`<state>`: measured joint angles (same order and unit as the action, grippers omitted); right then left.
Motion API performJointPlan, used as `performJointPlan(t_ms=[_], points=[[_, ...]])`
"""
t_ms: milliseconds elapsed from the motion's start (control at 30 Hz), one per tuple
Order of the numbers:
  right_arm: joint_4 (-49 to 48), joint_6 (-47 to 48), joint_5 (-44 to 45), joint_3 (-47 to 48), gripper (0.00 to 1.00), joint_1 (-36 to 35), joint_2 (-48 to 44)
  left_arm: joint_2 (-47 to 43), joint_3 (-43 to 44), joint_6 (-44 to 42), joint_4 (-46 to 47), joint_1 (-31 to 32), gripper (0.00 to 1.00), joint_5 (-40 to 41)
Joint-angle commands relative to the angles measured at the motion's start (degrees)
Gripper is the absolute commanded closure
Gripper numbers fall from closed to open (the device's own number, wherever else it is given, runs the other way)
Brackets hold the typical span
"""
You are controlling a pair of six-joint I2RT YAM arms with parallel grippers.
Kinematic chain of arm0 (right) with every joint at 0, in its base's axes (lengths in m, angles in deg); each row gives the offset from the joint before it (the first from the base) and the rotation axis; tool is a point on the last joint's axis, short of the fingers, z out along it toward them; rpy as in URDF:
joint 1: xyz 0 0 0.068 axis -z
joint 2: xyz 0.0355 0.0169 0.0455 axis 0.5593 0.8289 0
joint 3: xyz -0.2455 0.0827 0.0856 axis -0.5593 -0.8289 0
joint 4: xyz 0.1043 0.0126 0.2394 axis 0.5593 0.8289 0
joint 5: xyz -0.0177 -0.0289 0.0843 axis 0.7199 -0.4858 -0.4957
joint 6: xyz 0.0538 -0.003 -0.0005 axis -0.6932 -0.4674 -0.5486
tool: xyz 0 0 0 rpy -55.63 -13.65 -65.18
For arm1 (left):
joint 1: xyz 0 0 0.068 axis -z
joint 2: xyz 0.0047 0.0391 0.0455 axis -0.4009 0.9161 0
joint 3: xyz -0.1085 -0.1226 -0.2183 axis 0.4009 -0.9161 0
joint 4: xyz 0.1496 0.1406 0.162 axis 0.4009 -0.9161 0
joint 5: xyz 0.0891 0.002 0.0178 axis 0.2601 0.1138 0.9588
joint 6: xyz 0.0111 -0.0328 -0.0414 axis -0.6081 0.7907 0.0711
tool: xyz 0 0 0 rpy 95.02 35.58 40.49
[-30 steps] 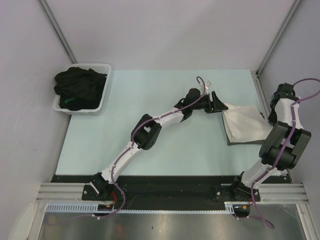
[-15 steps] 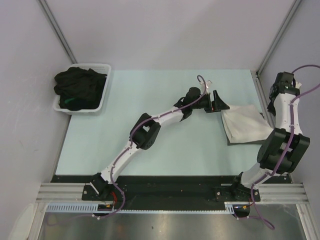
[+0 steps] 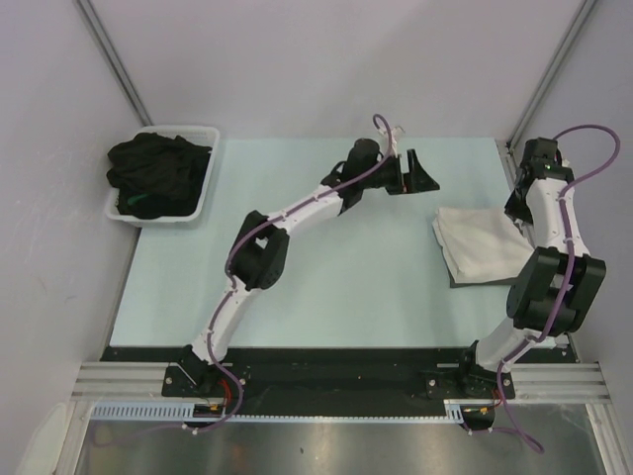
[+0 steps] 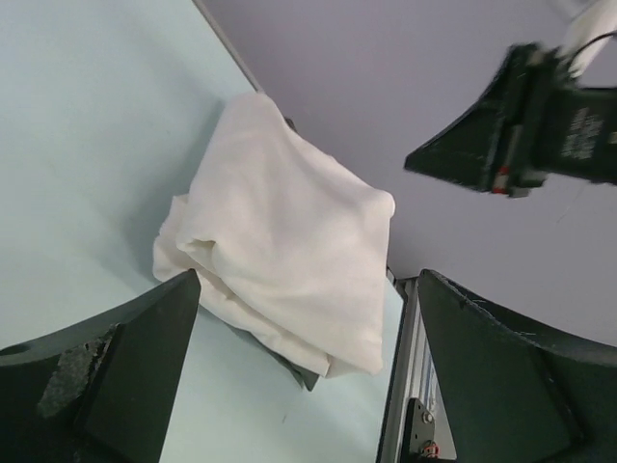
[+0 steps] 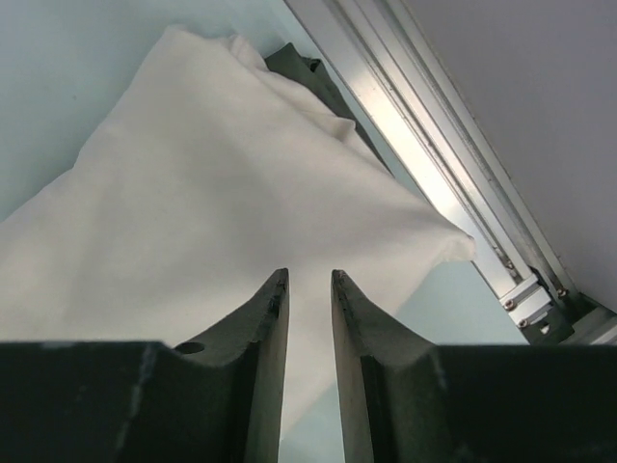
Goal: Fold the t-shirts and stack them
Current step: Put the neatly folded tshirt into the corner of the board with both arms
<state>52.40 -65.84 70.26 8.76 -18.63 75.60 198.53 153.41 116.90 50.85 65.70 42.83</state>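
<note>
A folded cream-white t-shirt (image 3: 480, 245) lies at the table's right side on top of a dark grey t-shirt (image 3: 467, 284), of which only an edge shows. My left gripper (image 3: 415, 173) hovers wide open to the shirt's far left, apart from it. In the left wrist view its fingers (image 4: 106, 376) frame the cream shirt (image 4: 289, 241) and the grey edge (image 4: 291, 364) with nothing between them. My right gripper (image 5: 308, 282) hangs over the cream shirt (image 5: 193, 193), jaws a narrow gap apart and empty. Black t-shirts (image 3: 158, 173) fill the tub.
The white plastic tub (image 3: 183, 131) stands at the far left corner. An aluminium rail (image 5: 434, 164) and frame post (image 3: 509, 148) run along the table's right edge, close to the right gripper (image 3: 516, 203). The side wall stands just beyond.
My left gripper opened fully, let go of the cream shirt's corner and drew back to the far left. The shirt settled flat. The right arm swung farther back.
</note>
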Motion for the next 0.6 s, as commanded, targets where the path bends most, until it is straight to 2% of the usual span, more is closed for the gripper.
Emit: performJointPlan(t_ms=[0, 200, 567], points=[[-2.62, -1.07, -2.21, -1.88, 0.71, -0.61, 1.54, -10.73, -2.44, -8.34, -5.77, -3.12, 0.0, 1.64], [-4.29, -2.74, -3.45, -5.05, 0.72, -1.31, 4.35, -17.33, -4.04, -12.65, -12.28, -5.67, 0.01, 1.38], [-9.04, -3.88, -1.34, -14.18, 0.72, -2.63, 7.7, -21.73, -3.95, -16.35, -17.83, -8.49, 0.0, 1.2]])
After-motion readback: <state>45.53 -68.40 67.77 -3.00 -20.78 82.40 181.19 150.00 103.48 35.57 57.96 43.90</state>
